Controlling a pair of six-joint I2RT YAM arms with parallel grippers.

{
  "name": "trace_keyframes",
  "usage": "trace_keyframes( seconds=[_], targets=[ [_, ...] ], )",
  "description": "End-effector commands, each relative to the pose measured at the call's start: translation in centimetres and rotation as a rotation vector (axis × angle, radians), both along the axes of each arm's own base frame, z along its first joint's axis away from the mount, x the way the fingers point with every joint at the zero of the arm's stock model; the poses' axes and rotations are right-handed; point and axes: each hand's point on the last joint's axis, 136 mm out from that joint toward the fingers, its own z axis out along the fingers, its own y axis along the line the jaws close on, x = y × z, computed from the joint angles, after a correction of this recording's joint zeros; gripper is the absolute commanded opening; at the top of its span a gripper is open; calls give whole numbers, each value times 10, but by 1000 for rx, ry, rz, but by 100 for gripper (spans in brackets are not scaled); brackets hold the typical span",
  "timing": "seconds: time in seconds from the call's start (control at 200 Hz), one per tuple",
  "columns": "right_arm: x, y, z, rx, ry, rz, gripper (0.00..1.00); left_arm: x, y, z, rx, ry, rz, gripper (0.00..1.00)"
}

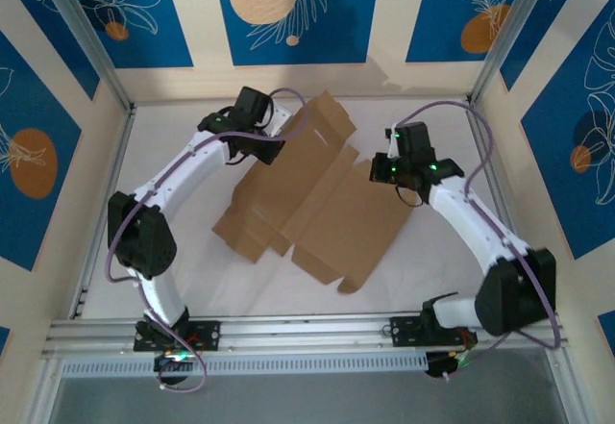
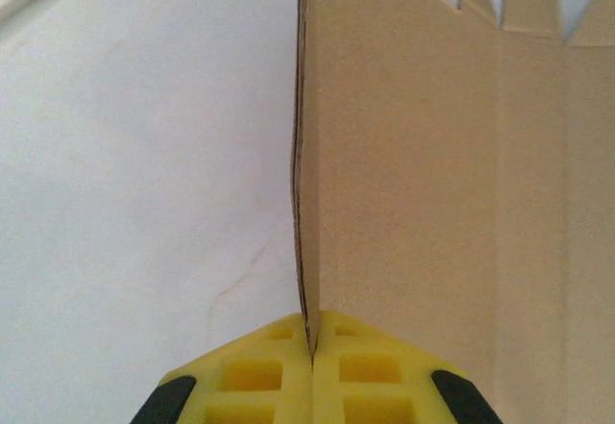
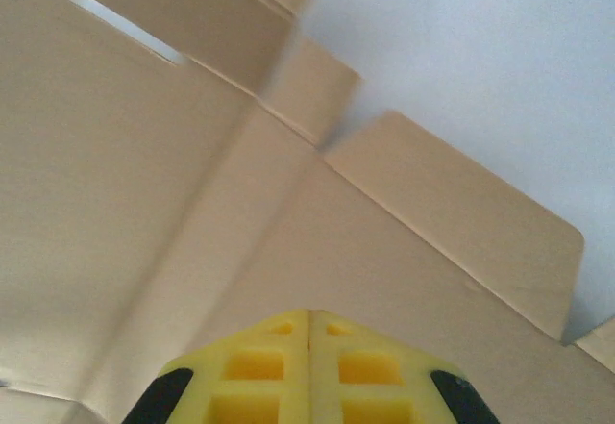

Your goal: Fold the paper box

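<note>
Paper box [image 1: 327,208] as open sheet on table [image 1: 231,285]

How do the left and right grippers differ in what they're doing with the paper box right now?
The left gripper pinches an edge of the paper box; the right gripper has its fingers together with no cardboard between them, over a flat panel. The left is at the sheet's left side, the right at its right side. Both are shut.

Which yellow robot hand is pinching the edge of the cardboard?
The left gripper: an upright edge of the paper box runs into the seam between its closed fingers. The right gripper has its fingers touching, with no cardboard between them.
</note>
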Motion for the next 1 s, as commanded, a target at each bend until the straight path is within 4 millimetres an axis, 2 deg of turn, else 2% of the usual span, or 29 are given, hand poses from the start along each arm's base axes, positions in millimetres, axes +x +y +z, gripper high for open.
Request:
trace_keyframes(
  seconds=[0.0, 0.12, 0.205, 0.335, 0.405, 0.47, 0.56, 0.6, 0.655, 0.745, 0.88, 0.995],
  targets=[
    [-24, -10, -54, -44, 285, -132, 0, 18, 3, 8, 218, -148, -83, 0],
    [-49, 3, -105, -9, 469, -127, 0, 26, -11, 11, 296, -216, -161, 0],
    [-69, 20, -128, 20, 523, -98, 0, 27, -20, 9, 340, -259, -229, 0],
    [-99, 43, -164, -38, 603, -32, 0, 27, -32, 10, 376, -337, -307, 0],
    [-110, 57, -179, 7, 656, -12, 0, 29, -38, 14, 390, -390, -332, 0],
    [-114, 82, -181, 79, 663, 41, 0, 29, -43, 18, 389, -421, -352, 0],
    [-116, 126, -166, 208, 629, 163, 2, 30, -48, 22, 396, -460, -365, 0],
    [-114, 135, -155, 231, 600, 176, 3, 31, -48, 25, 399, -486, -360, 0],
    [-107, 137, -136, 260, 549, 164, 5, 28, -48, 26, 400, -522, -362, 0],
    [-93, 122, -98, 319, 456, 122, 11, 26, -46, 32, 407, -606, -350, 0],
    [-76, 84, -37, 369, 328, 51, 20, 17, -45, 33, 420, -665, -385, 0],
    [-57, 51, 14, 398, 214, 1, 33, 9, -50, 35, 429, -715, -423, 0]
  ],
)
